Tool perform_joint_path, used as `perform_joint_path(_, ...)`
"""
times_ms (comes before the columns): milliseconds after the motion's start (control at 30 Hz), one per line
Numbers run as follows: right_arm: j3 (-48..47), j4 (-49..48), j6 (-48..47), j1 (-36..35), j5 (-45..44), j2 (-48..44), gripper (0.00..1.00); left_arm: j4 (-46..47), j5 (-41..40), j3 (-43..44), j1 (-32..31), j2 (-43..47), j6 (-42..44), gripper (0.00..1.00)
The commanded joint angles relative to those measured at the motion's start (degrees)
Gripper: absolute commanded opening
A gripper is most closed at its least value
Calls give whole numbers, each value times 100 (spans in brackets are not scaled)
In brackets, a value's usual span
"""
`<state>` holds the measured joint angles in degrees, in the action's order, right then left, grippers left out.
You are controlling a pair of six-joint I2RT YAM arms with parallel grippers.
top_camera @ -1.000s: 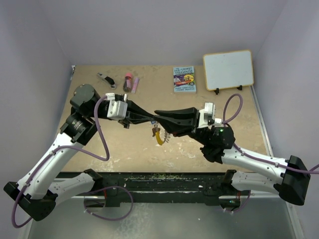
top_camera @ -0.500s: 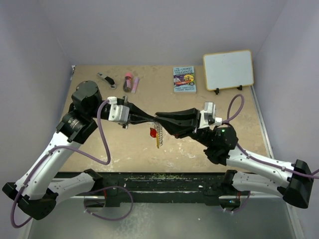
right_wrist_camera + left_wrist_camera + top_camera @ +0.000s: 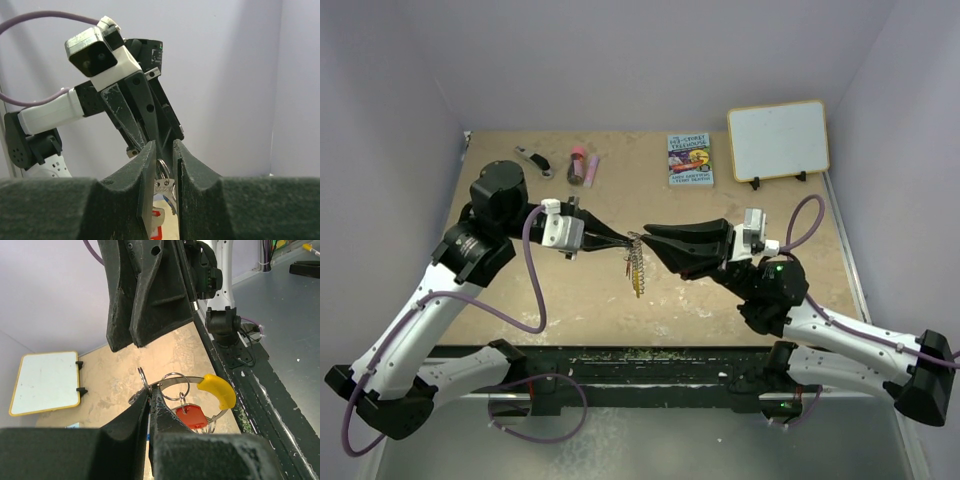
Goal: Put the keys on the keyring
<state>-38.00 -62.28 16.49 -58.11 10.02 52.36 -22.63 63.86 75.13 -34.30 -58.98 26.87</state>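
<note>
Your left gripper (image 3: 623,240) is clamped tight, and its fingertips pinch the wire of the keyring (image 3: 636,262), which hangs from them in the air over the middle of the table (image 3: 740,290). From above, you see the hoop on edge, its silvery coil on top and its orange-yellow part at the bottom. In the left wrist view, the red key (image 3: 190,416) dangles inside the hoop from a small ring (image 3: 175,385) threaded on it, close to the yellow section. Your right gripper (image 3: 647,233) faces the left one tip to tip, with the hoop between them. Its fingers stand a narrow slit apart, and its tips sit just above the hoop and appear clear of it. The book (image 3: 690,160) and the whiteboard (image 3: 778,140) lie close together at the far edge
</note>
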Motion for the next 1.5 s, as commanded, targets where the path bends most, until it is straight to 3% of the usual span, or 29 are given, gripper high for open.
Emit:
perform_joint_path(0,-118,-208,-78,-3,173,77,25,-89,85,327,-31,-26,261,3)
perform_joint_path(267,-374,274,-179,1,562,206,26,-444,299,506,-29,-114,395,3)
perform_joint_path(567,-401,175,-254,-6,527,231,27,-504,452,539,-32,-145,317,3)
perform_joint_path(833,-558,301,-290,-2,644,342,0,-521,480,563,-24,-150,309,3)
perform_joint_path(933,-599,380,-287,0,696,373,0,-523,480,588,-25,-145,309,3)
perform_joint_path(1067,-574,436,-276,-3,693,347,9,-548,477,645,-32,-139,317,3)
perform_joint_path(1367,-596,549,-261,-1,715,322,7,-588,522,703,-27,-147,284,3)
perform_joint_path(1467,-571,564,-255,-5,694,304,12,-608,534,731,-26,-149,266,3)
